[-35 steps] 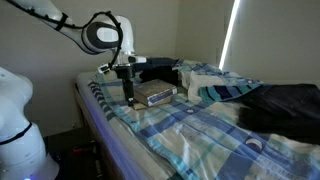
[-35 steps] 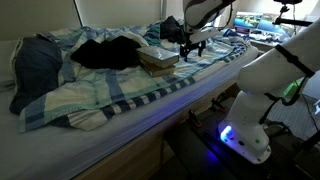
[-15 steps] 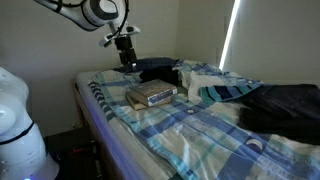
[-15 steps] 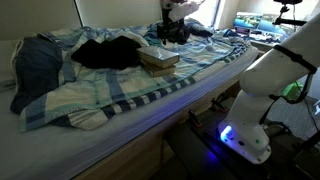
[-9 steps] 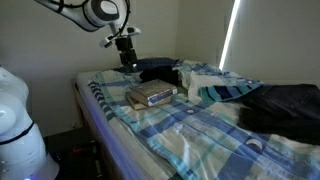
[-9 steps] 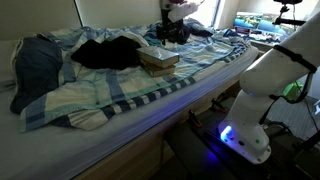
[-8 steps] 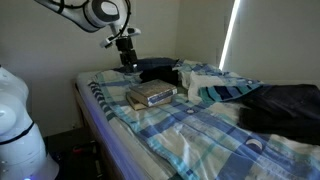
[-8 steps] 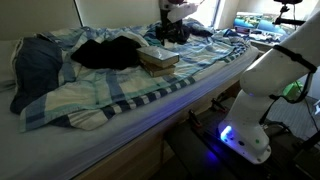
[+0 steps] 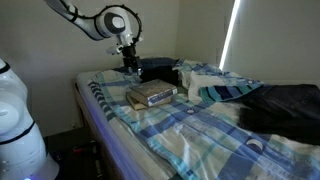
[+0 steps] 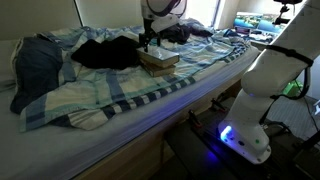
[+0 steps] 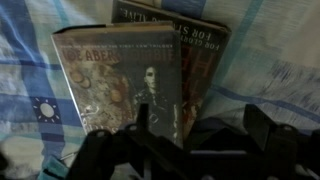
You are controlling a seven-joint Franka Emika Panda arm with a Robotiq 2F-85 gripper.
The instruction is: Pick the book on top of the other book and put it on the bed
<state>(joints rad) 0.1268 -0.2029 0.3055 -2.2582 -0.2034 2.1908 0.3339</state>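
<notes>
The book on top (image 11: pixel 125 85), with a dark mottled cover, lies on the other book (image 11: pixel 195 40), which sticks out at its upper right in the wrist view. The stack lies on the bed (image 9: pixel 200 130) with plaid bedding and shows in both exterior views (image 9: pixel 150 95) (image 10: pixel 158 58). My gripper (image 9: pixel 128 64) (image 10: pixel 150 38) hangs above the stack, near its end, apart from it. In the wrist view its fingers (image 11: pixel 200 130) are spread, open and empty, over the near edge of the books.
A dark blanket (image 9: pixel 285 108) (image 10: pixel 105 50) and rumpled pillows (image 9: pixel 215 80) lie further along the bed. A blue-grey cloth heap (image 10: pixel 35 65) lies at the far end. A white robot body (image 9: pixel 15 120) stands beside the bed edge.
The gripper was low beside the stack, then rose well above it. In the last half second it has come down and moved closer over the books. The books have not moved.
</notes>
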